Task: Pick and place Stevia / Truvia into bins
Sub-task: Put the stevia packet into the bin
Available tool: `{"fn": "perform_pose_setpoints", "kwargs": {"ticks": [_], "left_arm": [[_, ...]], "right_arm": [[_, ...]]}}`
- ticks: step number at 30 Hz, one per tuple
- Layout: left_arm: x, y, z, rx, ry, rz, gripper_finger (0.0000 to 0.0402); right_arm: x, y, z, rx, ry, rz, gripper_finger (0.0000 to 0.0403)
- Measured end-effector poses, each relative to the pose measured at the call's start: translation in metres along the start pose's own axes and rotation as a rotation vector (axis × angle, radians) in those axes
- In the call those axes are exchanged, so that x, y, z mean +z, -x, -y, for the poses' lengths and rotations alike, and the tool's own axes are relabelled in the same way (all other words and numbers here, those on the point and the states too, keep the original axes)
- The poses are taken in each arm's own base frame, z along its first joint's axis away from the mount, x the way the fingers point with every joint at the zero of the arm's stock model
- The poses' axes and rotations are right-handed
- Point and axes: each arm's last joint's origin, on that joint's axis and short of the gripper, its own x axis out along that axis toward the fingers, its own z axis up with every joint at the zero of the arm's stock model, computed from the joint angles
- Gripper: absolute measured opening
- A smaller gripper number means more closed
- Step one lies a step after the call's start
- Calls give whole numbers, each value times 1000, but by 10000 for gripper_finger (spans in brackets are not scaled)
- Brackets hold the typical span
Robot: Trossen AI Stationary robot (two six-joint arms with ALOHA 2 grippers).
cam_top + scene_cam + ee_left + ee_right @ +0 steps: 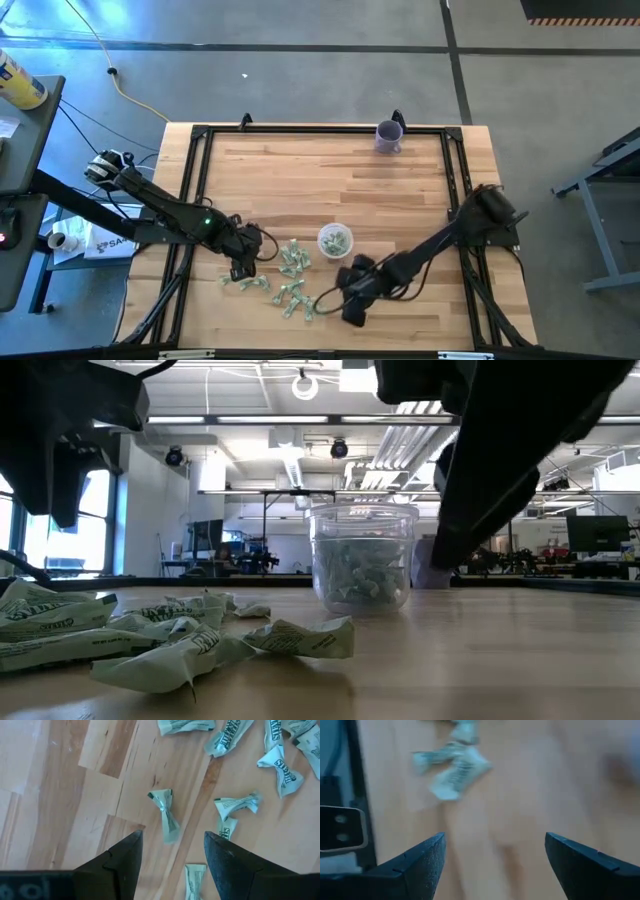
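Lying on the wooden table (330, 180), sachets (291, 262) are beside a cup (335, 240).

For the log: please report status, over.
Left hand open above a sachet. Right hand open, empty. Clear cup partly filled. Nothing blocking.

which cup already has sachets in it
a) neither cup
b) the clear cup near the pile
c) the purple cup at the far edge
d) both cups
b: the clear cup shows green-and-white sachets piled inside it in the low view; nothing can be seen inside the purple cup at the far edge.
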Motion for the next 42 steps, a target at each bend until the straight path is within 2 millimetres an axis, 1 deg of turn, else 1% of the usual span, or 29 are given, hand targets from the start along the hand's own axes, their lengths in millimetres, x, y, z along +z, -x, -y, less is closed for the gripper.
{"fn": "perform_pose_setpoints", "kwargs": {"ticks": [3, 5, 9, 12, 16, 18, 21, 26, 31, 33, 36, 37, 38, 39, 42], "left_arm": [[0, 0, 0, -2, 0, -2, 246], [0, 0, 0, -2, -2, -2, 246], [0, 0, 0, 0, -22, 0, 246], [0, 0, 0, 1, -26, 0, 246], [0, 0, 0, 2, -27, -1, 246], [0, 0, 0, 3, -27, -1, 246], [0, 0, 0, 3, -27, -1, 246], [0, 0, 0, 3, -27, -1, 246], [0, 0, 0, 3, -24, -1, 246], [0, 0, 0, 3, -24, 0, 246], [0, 0, 0, 5, -24, 3, 246], [0, 0, 0, 8, -23, 8, 246], [0, 0, 0, 11, -23, 12, 246], [1, 0, 0, 15, -23, 16, 246], [1, 0, 0, 17, -22, 19, 246]], "right_arm": [[0, -16, -15, 9, 45, 9, 327], [1, -26, -26, -8, 121, 34, 327], [5, -44, -42, -135, 266, 79, 327], [8, -57, -47, -225, 282, 50, 327], [16, -72, -55, -206, 246, 21, 327], [21, -76, -58, -197, 237, 31, 322], [27, -78, -57, -190, 225, 34, 299], [24, -81, -48, -229, 182, -2, 230], [26, -79, -42, -260, 181, -18, 145], [28, -76, -40, -268, 177, -24, 100], [31, -67, -37, -304, 198, -38, 26], [33, -61, -37, -326, 218, -41, 14], [35, -53, -37, -351, 231, -49, 10], [37, -43, -36, -375, 235, -51, 14], [51, -4, -37, -425, 234, -45, 18]]}}
